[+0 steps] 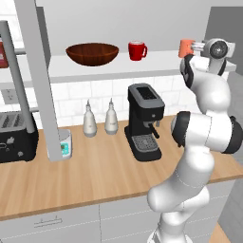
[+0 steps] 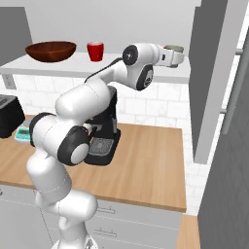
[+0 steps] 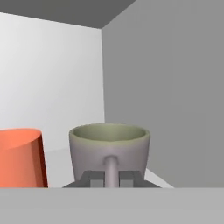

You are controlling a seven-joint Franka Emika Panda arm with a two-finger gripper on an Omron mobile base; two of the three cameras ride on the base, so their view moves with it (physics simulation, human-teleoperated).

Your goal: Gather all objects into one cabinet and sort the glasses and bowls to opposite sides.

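Wooden counter (image 1: 95, 175) below, the arm rises and bends to the white shelf (image 1: 95, 66) beside the orange cup (image 1: 184, 47). Right base view: wrist level at the pale grey cup (image 2: 174, 48). Hand view: gripper (image 3: 111, 178) clasps its handle.

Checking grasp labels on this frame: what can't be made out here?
- Gripper state: in the hand view the grey band cuts off the fingers at the pale grey cup's handle.
- Orange cup: left base view, partly behind the wrist; hand view, cut by the left edge.
- Pale grey cup base: right base view, behind the hand.
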